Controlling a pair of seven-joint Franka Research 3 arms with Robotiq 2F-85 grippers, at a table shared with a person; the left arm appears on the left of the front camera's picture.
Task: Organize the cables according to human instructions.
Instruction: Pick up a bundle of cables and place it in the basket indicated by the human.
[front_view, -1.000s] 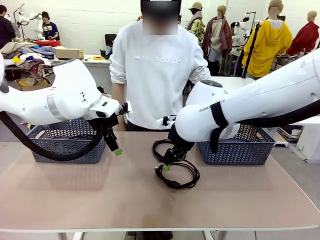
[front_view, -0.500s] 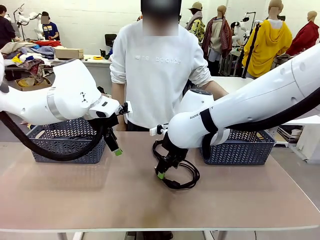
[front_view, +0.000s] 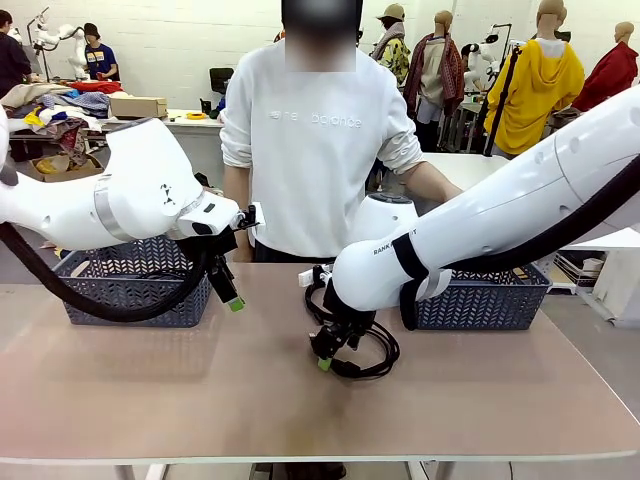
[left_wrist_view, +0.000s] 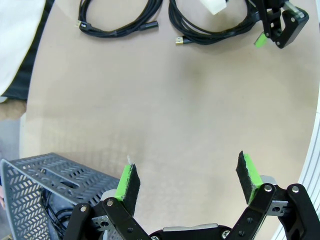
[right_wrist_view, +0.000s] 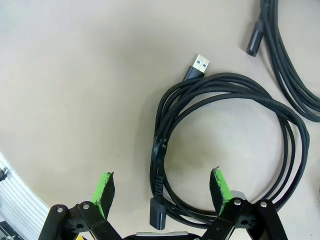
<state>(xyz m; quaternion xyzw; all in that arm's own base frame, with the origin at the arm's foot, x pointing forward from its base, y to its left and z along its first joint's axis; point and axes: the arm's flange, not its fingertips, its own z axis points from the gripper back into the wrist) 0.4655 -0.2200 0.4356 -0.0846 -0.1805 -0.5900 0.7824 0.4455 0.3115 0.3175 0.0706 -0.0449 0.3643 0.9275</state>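
— Where is the right claw (right_wrist_view: 162, 183)?
— Low over a coiled USB cable (right_wrist_view: 235, 82) on the bench (front_view: 150, 390). The jaws are wide open and grip nothing. A second cable (right_wrist_view: 286, 70) lies just beside.
— And the left claw (left_wrist_view: 187, 175)?
— Also wide open and empty, near the grey basket (front_view: 130, 290). Another basket (front_view: 480, 300) is partly hidden behind the right arm. A person (front_view: 310, 150) stands at the far side.
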